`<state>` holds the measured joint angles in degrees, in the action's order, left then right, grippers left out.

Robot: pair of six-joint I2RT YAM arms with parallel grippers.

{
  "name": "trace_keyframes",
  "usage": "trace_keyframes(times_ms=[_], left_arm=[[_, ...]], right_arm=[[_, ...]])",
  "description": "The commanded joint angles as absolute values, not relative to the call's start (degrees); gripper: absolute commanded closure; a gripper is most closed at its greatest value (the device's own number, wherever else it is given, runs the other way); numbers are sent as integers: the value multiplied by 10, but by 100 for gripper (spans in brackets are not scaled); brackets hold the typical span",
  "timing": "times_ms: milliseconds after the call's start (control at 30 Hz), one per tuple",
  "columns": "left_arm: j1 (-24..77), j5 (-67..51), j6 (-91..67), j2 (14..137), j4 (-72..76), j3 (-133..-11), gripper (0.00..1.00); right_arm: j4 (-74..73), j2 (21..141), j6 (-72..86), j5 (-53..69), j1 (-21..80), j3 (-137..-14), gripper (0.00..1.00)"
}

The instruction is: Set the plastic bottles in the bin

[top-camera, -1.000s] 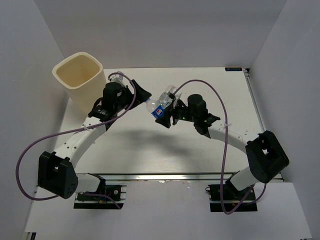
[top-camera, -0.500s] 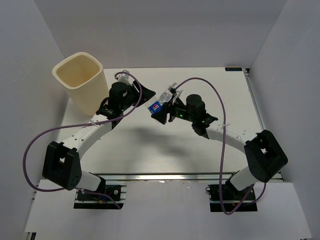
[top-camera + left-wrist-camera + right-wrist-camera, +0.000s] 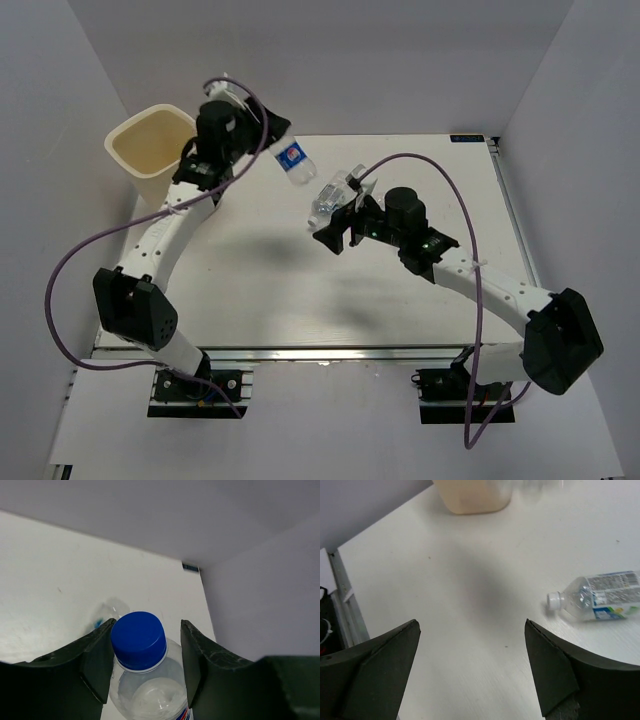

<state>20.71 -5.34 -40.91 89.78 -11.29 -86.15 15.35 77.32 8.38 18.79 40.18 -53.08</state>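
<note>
Right gripper was held well above the middle of the white table, fingers spread wide apart with nothing between them. Just beyond it, on its far side, one clear bottle lay on its side on the table, white cap on, label with blue and green print; not touched by either finger. Further back and to the left, the left gripper was raised off the table and clamped on a second clear bottle, one finger on each side of the neck just below the blue cap. Top view: this held bottle showed a blue label and hung to the right of the bin, outside its rim. The cream bin stood upright at the far left corner, mouth open; contents not discernible
</note>
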Motion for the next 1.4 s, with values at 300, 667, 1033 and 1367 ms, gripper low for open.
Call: trace_keyframes(times_ms=[300,667,1033,1367], left_arm=[[-1,106,-318,909,-263,-1097,100],[-141,203,-314,951,-255,-1074,75],[-147,166,-308,1002,-292,-1190,2],[-123,1,-328,955,-272,-1150,2]], right_arm=[[4,717,14,45,294,-488,11],[-34,723,-17,27,172,-438,11],[-40,739,-45,-4,164,-424,11],[-21,849,-39,20,162,-462,11]])
